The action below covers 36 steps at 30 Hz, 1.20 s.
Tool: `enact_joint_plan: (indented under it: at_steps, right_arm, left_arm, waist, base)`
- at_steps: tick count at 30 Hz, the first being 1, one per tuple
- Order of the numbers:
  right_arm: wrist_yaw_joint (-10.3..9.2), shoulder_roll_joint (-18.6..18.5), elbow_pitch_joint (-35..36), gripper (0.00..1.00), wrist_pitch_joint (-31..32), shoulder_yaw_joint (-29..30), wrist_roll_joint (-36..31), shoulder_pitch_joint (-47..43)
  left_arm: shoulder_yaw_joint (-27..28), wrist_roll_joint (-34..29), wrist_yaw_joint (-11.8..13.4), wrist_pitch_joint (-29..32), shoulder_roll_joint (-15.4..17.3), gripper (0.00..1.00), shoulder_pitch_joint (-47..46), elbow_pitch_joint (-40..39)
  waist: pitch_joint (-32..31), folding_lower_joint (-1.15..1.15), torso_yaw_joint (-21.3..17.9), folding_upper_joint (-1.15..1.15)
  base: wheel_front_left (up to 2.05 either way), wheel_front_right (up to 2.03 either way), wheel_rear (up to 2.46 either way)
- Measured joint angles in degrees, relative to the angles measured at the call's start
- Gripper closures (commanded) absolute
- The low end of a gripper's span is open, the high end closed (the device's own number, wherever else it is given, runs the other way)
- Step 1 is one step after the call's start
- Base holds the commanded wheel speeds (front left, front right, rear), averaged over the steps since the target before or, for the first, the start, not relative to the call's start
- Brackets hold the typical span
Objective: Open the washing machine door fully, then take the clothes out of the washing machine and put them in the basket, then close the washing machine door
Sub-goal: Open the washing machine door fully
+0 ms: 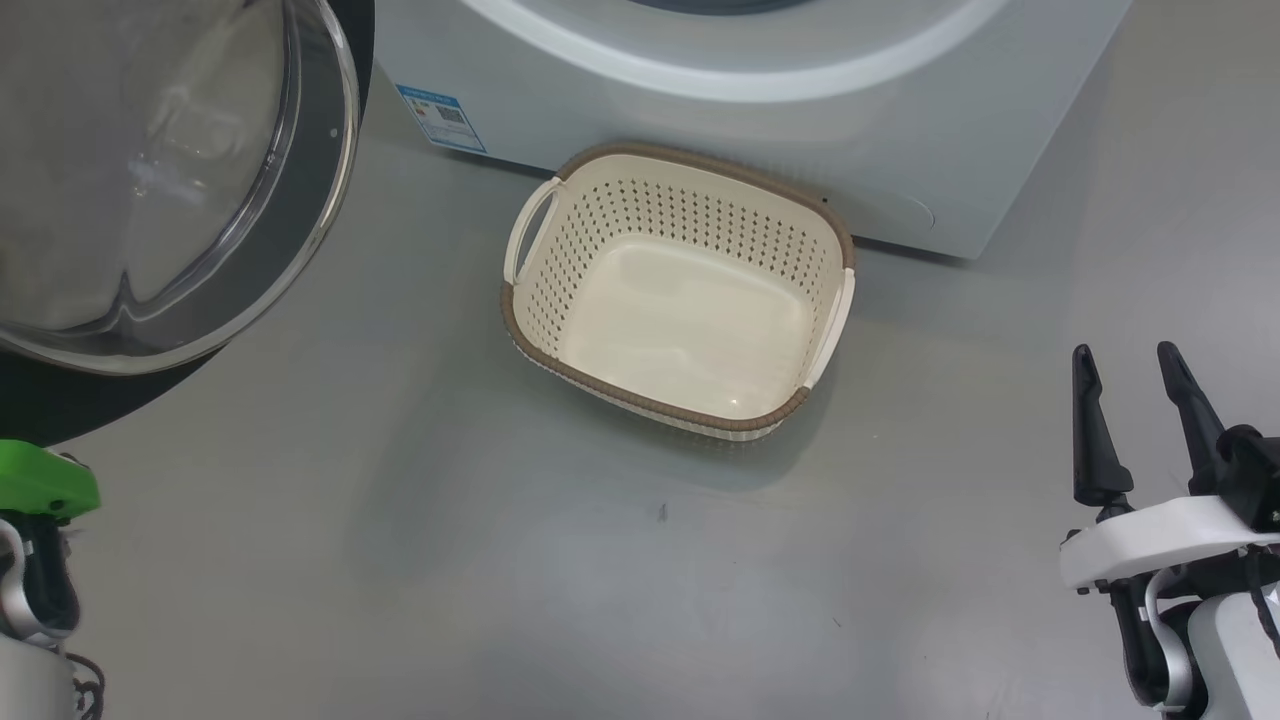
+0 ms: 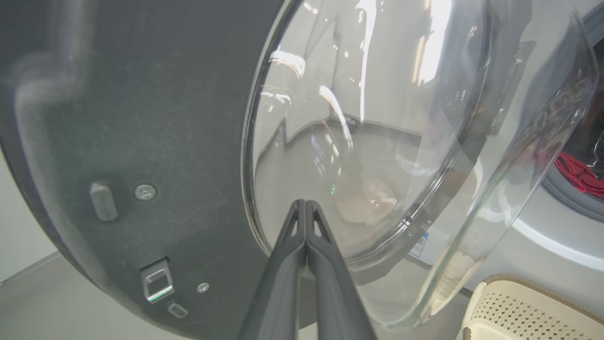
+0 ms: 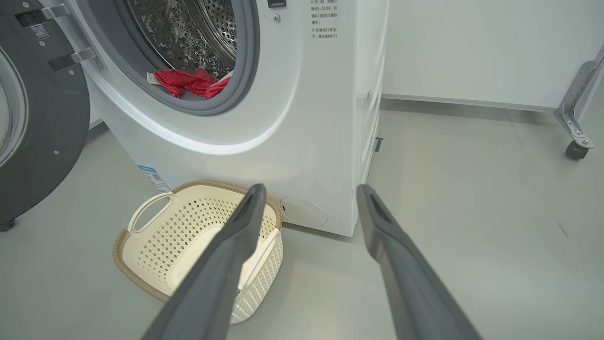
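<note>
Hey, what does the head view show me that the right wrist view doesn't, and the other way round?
Head view's own: a look straight down into the basket, whose floor is bare, and the right gripper seen from outside, fingers apart. Right wrist view's own: the red clothes lying low in the mouth of the drum, and a wheeled metal leg. Shared: the basket in front of the washing machine, its blue label, and the washing machine door standing open.
</note>
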State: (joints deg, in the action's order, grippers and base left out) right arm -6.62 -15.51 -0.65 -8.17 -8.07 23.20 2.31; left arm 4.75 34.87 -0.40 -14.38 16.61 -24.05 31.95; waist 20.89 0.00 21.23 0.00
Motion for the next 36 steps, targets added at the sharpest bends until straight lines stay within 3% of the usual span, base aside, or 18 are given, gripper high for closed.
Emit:
enact_joint_plan:
  at_steps: [17, 25, 36]
  right_arm:
    - [1.01, 4.5, -5.2, 0.0, -2.8, -1.8, 2.5, -0.7]
    - [1.03, 5.9, -5.9, 0.0, -3.3, -2.2, 3.0, -2.2]
    - [1.44, 6.4, -4.9, 0.0, -3.8, -2.7, 3.0, -2.6]
  left_arm:
    - [-8.3, -6.2, -2.5, -0.1, -4.8, 1.0, 11.8, -5.0]
    - [-11.1, -7.5, -2.9, -0.1, -8.8, 1.0, 17.8, -8.2]
    - [-11.7, -8.8, -2.3, -0.1, -10.6, 1.0, 21.2, -14.2]
  waist:
    - [-11.1, 0.0, -4.5, 0.0]
    - [-15.5, 0.0, -9.1, 0.0]
    - [-18.7, -0.01, -16.7, 0.0]
  base:
    - [0.0, 0.0, 0.0]
    - [0.0, 0.0, 0.0]
    - [0.0, 0.0, 0.0]
